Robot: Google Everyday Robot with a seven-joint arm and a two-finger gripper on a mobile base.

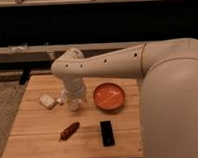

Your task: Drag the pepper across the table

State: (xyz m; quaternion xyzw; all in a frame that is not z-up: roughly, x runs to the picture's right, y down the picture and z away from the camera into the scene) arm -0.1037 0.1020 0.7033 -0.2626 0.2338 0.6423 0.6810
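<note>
From my seat at the controls I see the arm sweep in from the right, bend at a bulky joint and turn straight down, so that the gripper [74, 104] is over the table [35, 128], whether touching the planks or clear of them I cannot tell. Nor can I tell whether it is released or clenched, as the wrist housing covers most of it from this angle. The pepper [69, 130] lies on the wood nearer the camera than the gripper and slightly to its left as I view it, apart from it, with its long axis slanted and the thin end pointing toward the front-left. A black rectangular block [107, 133] rests on the near side too, off to the gripper's right in my view, beside the pepper but not touching it. An orange plate [109, 97] sits just right of the gripper at about the same depth. A small pale object [47, 100] lies close on its left.
</note>
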